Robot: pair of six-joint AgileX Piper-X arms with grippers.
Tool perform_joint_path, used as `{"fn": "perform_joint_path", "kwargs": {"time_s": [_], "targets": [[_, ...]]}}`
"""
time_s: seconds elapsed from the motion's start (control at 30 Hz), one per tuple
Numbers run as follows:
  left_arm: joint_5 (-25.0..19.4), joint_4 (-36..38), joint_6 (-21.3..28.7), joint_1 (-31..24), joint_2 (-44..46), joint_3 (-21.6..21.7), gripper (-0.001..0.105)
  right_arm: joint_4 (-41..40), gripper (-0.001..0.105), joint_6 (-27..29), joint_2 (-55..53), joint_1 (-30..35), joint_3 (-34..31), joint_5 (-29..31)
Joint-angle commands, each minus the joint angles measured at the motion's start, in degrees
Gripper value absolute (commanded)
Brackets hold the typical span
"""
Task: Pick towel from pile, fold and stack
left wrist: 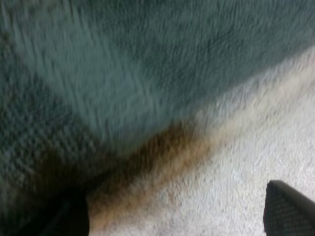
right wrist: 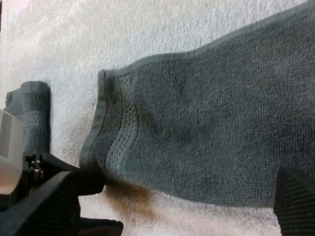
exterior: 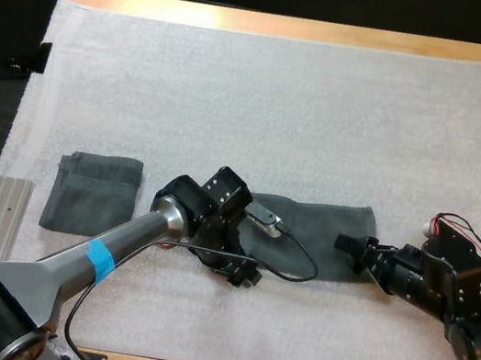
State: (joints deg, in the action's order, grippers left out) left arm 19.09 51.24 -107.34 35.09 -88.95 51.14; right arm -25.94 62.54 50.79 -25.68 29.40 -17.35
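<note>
Towels lie in two places on the white mat: a folded towel sits flat toward the left side, and a spread towel stretches out in a long strip near the middle, well apart from the folded one. The left gripper is down at the strip's near left corner. Its two black fingers stand wide apart over bare mat, clasping nothing, though one sits in shadow right at the towel's hem and may be touching it. The right gripper is at the strip's right end, released as well, with its fingers set far apart well above the cloth and the hem lying flat below them. From the right wrist, the ribbed border of the strip's far end shows, with the folded towel beyond it.
</note>
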Motion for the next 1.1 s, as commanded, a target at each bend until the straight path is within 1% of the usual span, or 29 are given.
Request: {"fn": "perform_joint_path", "kwargs": {"time_s": [0.0, 0.1, 0.17, 0.27, 0.3, 0.43, 0.57, 0.77, 0.83, 1.07], "targets": [[0.0, 1.0, -0.2, 0.1, 1.0, 0.1, 0.07, -0.2, 0.078, 0.7, -0.5, 0.2, 0.5, -0.6], [-1.4, 1.2, -0.1, 0.1, 4.1, 0.2, 0.07, -0.5, 0.078, 0.7, -0.5, 0.2, 0.5, -0.6], [-1.4, 1.0, -0.1, 0.1, 6.6, 0.2, 0.07, -1.0, 0.078, 1.2, -0.5, 0.2, 0.5, -0.4], [-3.5, 0.9, -0.2, 0.1, 12.0, 0.2, 0.07, -4.2, 0.078, 4.0, -0.5, 0.2, 1.2, 0.8], [-4.0, 0.9, -0.4, 0.1, 14.0, 0.2, 0.07, -5.9, 0.078, 5.7, -0.5, 0.2, 1.8, 1.3], [-4.2, 1.1, -1.5, 0.1, 19.7, 0.2, 0.07, -11.9, 0.078, 11.7, -0.5, 1.0, 5.0, 4.1], [-4.4, 1.3, -3.8, 0.1, 24.3, 0.2, 0.07, -15.2, 0.078, 15.0, -0.2, 3.8, 7.5, 4.2], [-7.2, 1.3, -8.3, 0.1, 31.3, 0.2, 0.07, -16.7, 0.078, 19.5, -0.1, 10.3, 8.8, 1.2], [-7.6, 1.3, -10.2, 0.1, 33.8, 0.2, 0.07, -16.7, 0.078, 21.3, 0.9, 12.7, 8.8, -1.5], [-9.5, 1.3, -15.1, 0.1, 39.6, 0.2, 0.07, -16.3, 0.078, 26.5, 6.5, 16.6, 8.8, -7.2]]}}
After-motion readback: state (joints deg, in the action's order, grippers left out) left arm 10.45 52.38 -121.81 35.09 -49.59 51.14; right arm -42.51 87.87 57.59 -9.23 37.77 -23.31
